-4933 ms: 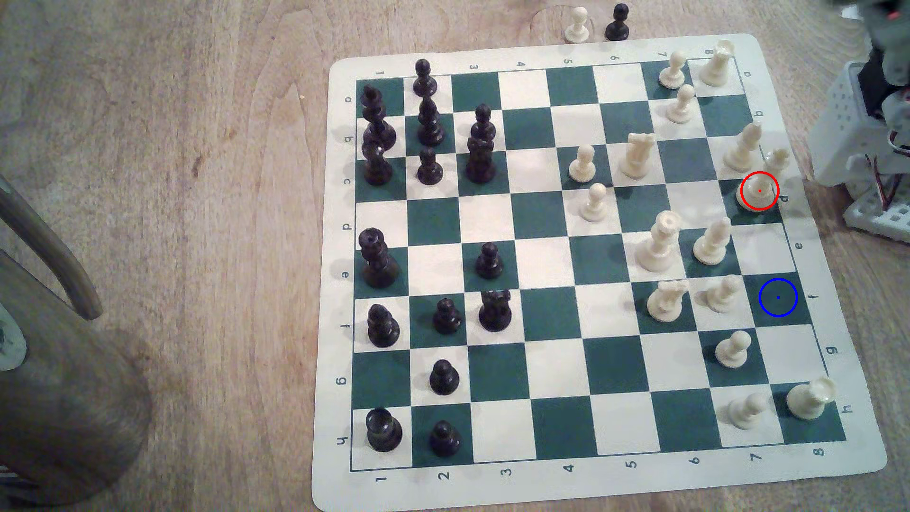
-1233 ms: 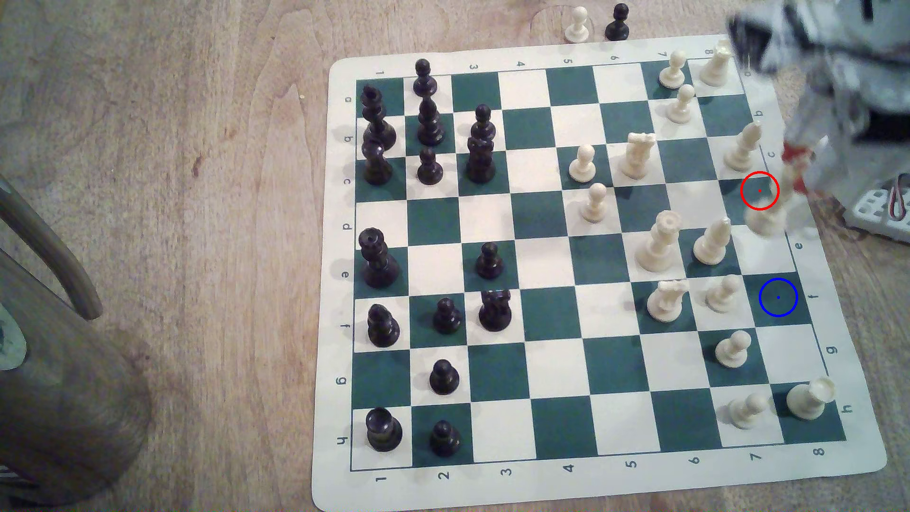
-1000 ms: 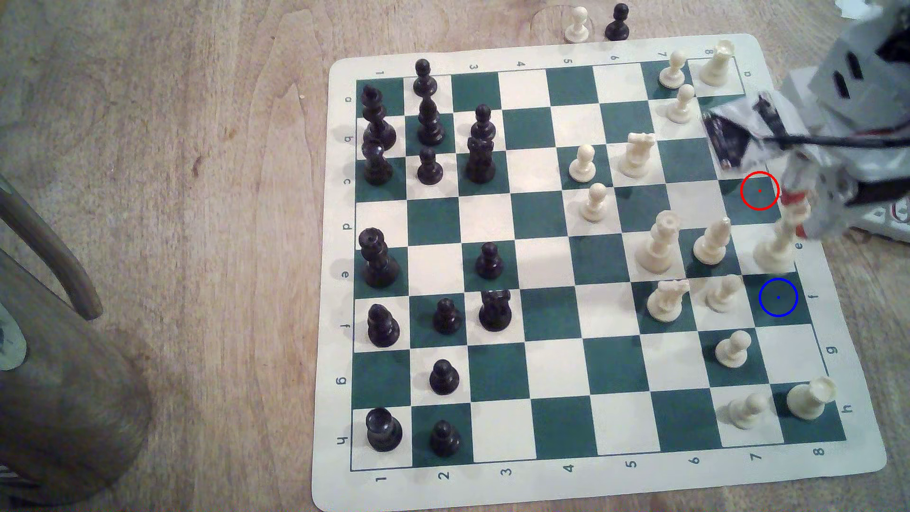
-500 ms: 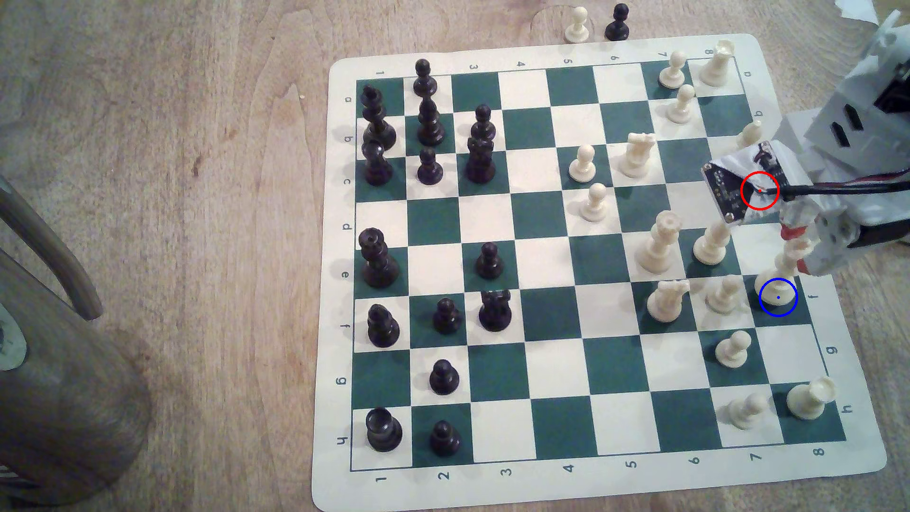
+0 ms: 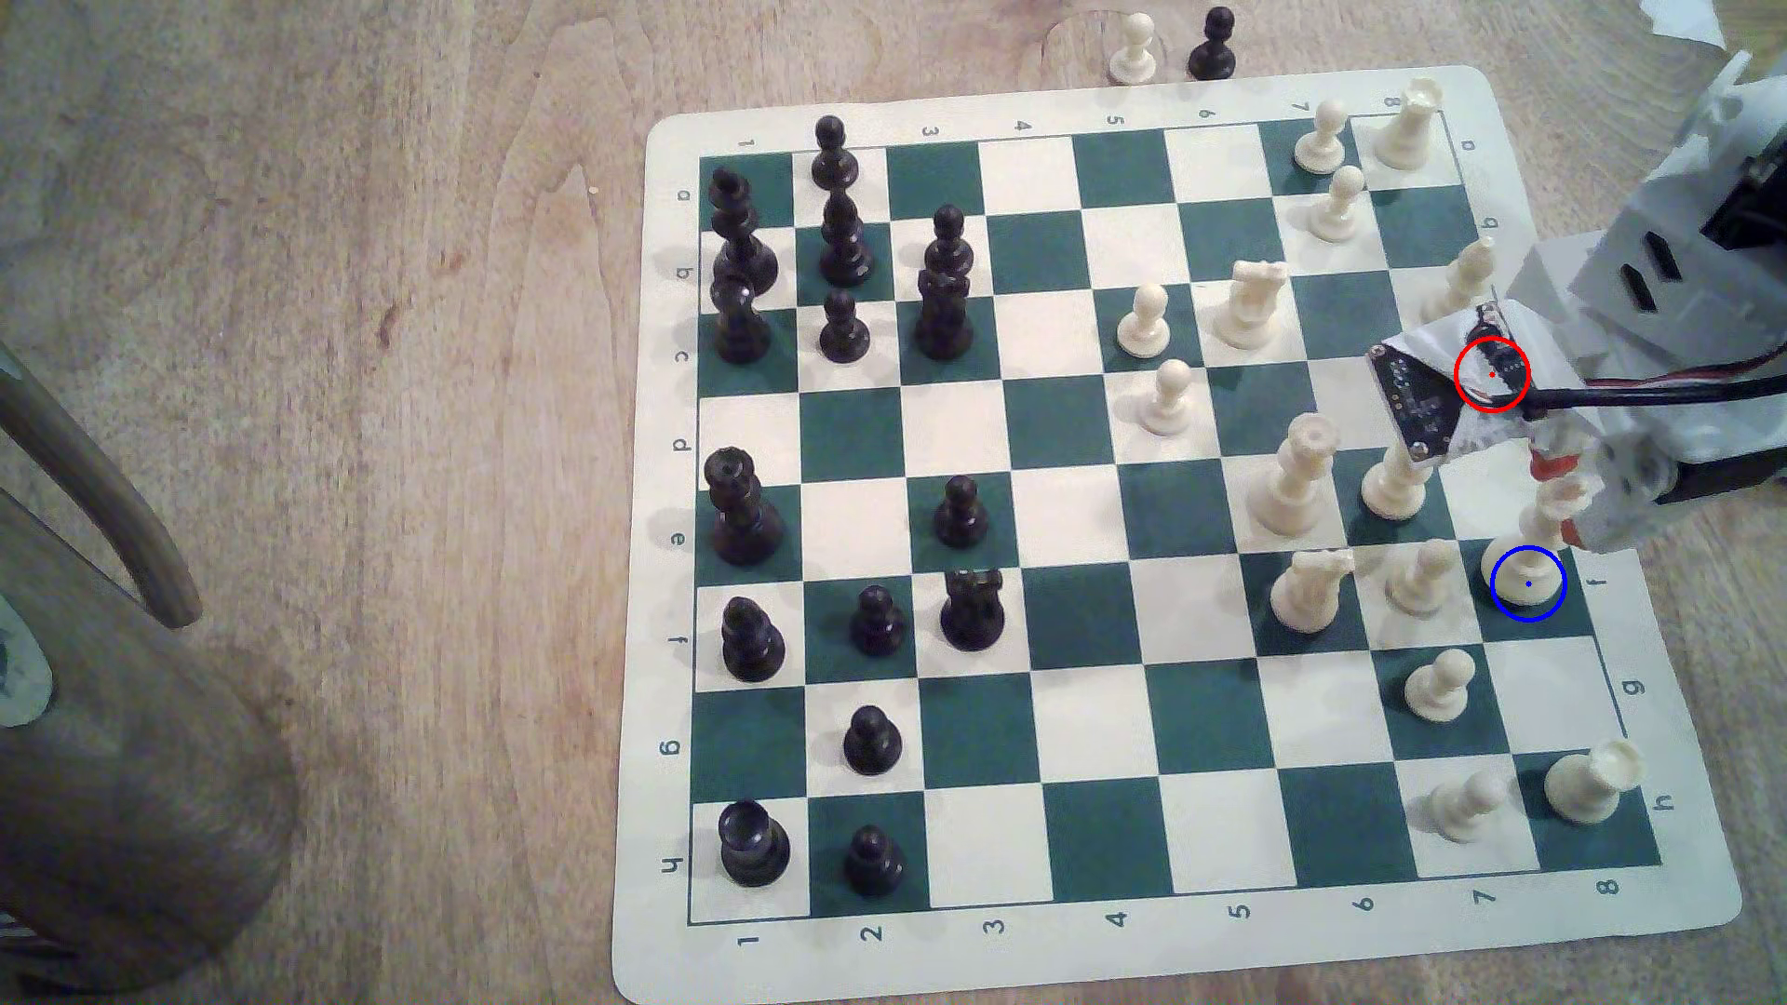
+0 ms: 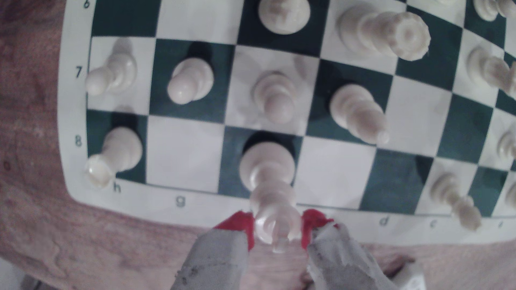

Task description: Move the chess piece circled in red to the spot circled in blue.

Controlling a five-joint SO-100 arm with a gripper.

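The chess piece circled in red (image 5: 1537, 530) is a tall cream piece with a spiky crown. It leans slightly, and its round base sits inside the blue ring on the spot circled in blue (image 5: 1571, 611), a dark green square at the board's right edge in the exterior view. My gripper (image 5: 1561, 498) is shut on the crown, with red-tipped fingers (image 6: 240, 223) on either side of it. In the wrist view the piece (image 6: 266, 167) rises from its green square up to my gripper (image 6: 277, 228). The wrist camera board covers the red-ringed square.
Close to the held piece stand a cream pawn (image 5: 1420, 580), a cream knight (image 5: 1307, 591), a cream bishop (image 5: 1395, 485) and another pawn (image 5: 1441, 684). A cream rook (image 5: 1591, 781) stands in the near right corner. A brown metal object (image 5: 116, 773) stands far left.
The crowned piece has left the red-ringed square and travelled in my gripper toward the exterior view's bottom, onto the blue-ringed square. In the last half second it sank slightly.
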